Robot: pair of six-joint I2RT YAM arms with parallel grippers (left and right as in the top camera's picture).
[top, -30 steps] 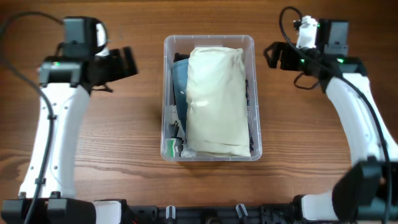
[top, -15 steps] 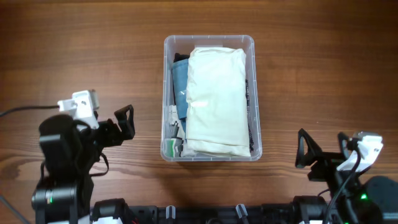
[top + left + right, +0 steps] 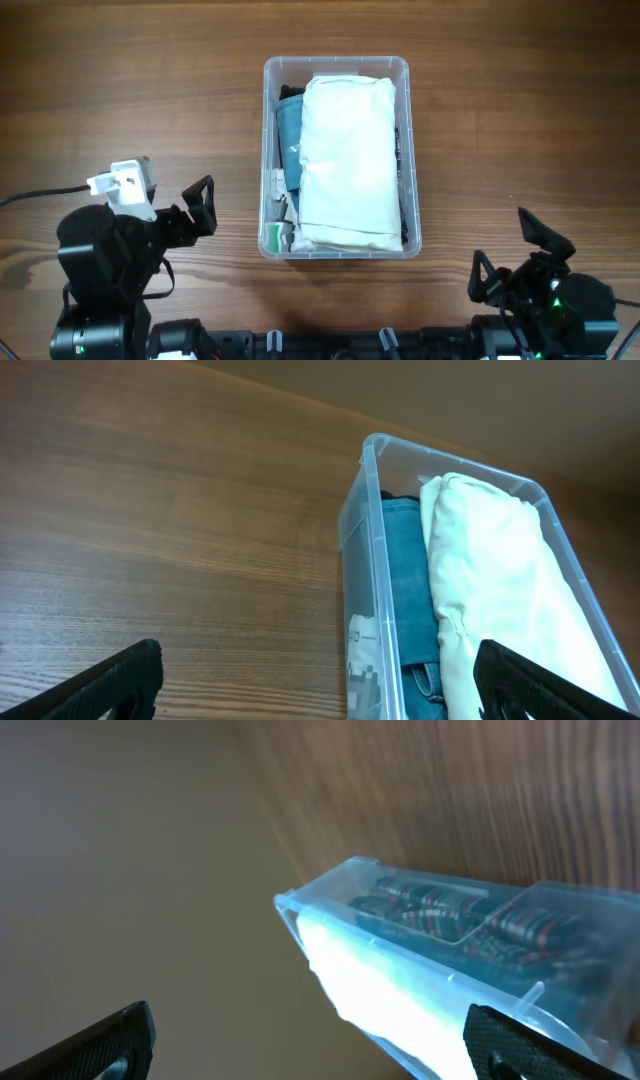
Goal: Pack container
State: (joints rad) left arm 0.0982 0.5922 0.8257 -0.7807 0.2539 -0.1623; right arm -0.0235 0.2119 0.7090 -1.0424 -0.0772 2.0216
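Observation:
The clear container (image 3: 336, 64) stands at the middle of the table, filled with a cream folded garment (image 3: 346, 160) over a blue denim one (image 3: 288, 130). It also shows in the left wrist view (image 3: 372, 510) and the right wrist view (image 3: 330, 890). My left gripper (image 3: 200, 205) is open and empty at the front left, apart from the tub. My right gripper (image 3: 512, 255) is open and empty at the front right, near the table's front edge. Only the finger ends show in the wrist views.
The wooden table (image 3: 150, 60) surrounds the tub on all sides. Both arm bases sit at the front edge, the left one (image 3: 100, 290) and the right one (image 3: 560, 310). A patterned item lies along the tub's right wall (image 3: 401, 170).
Both arms have pulled back from beside the tub's far end to the front edge. The right gripper has tilted further over. The tub and garments have not moved.

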